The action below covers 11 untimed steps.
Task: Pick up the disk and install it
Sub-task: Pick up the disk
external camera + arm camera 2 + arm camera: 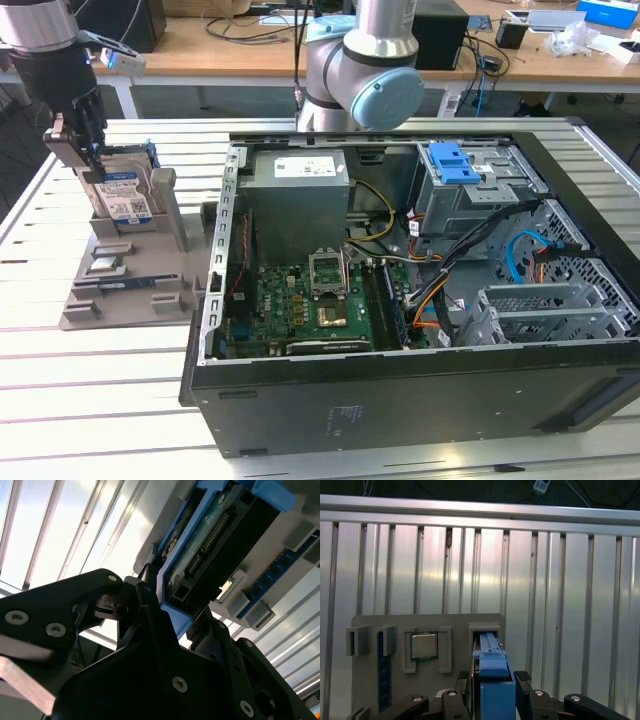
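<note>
End effector [86, 150]: is hanging at the upper left of the exterior view and is not yet gripping the disk, its jaws part open around the disk's upper edge
Fingers [522, 686]: are sitting on either side of the blue bracket [495, 680] in both wrist views, not yet closed on it
Disk [127, 195]: is standing upright on its edge at the exterior view's left, its white-and-blue label facing the camera, its lower part resting in a slot of the grey holder; in the second wrist view its connector end [207, 547] is showing between the black fingers
Holder [130, 290]: is lying flat on the desk at the middle left of the exterior view, just beside the computer case; in the first wrist view it is carrying a processor chip [424, 646] and a blue memory stick [381, 675], each in its own recess
Desk [90, 400]: slatted metal, is carrying the holder and the case
Computer case [400, 400]: is lying open on its side across the centre and right of the exterior view, with a green motherboard [310, 300] inside
Power-supply box [298, 190]: is sitting inside the case near its upper edge
Blue latch [455, 160]: is resting on top of the metal cage [470, 200], at the upper right inside the case, well apart from the disk
Arm [360, 60]: is rising behind the case at the top centre of the exterior view
</note>
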Tool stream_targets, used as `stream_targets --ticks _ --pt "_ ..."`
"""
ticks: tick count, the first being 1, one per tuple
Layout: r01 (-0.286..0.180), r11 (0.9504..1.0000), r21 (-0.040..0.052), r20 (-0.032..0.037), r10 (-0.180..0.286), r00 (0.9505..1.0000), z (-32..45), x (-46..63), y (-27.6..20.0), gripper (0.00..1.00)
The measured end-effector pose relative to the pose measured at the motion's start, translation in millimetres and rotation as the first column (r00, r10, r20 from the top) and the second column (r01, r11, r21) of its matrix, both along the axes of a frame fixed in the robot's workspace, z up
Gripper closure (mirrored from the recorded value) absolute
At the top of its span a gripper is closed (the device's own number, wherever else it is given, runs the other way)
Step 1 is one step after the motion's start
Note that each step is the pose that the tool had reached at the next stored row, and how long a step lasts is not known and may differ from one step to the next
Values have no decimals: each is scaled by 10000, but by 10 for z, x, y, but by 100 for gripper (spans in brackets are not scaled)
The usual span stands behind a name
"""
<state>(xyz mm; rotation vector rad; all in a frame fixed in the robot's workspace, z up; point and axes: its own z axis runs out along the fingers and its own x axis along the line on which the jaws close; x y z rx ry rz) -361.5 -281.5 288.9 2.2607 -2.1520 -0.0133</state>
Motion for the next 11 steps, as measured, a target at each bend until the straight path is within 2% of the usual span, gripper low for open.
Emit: stream_targets --ticks 9,10,11 --pt "27 10000 -4 0 -27 10000 -23 0 -6 52" --pt "28 10000 -4 1 -28 10000 -24 0 -6 54" --pt "27 10000 -5 1 -27 10000 -24 0 -7 60"
